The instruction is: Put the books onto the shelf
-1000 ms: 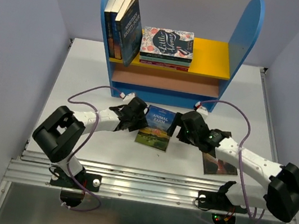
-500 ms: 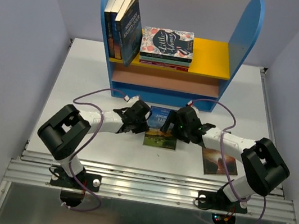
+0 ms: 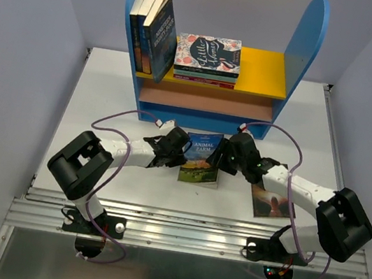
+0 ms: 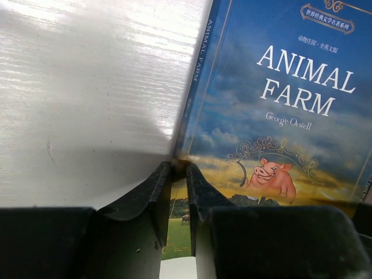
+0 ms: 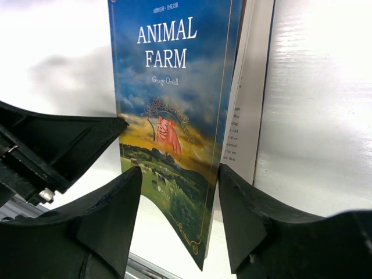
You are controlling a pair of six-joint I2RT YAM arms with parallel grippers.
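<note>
One glossy Animal Farm paperback, on the white surface before the round-topped shelf, is clamped at its spine by the left fingers; the right fingers are spread astride its cover.

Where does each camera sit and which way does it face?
Top external: above and behind the arms, looking down on them, the table and the shelf.
Left wrist: low, facing along the left gripper, pinched on the spine of the Animal Farm book.
Right wrist: low, facing past the right gripper, open astride that book's cover.
Shared: all three show that book.
</note>
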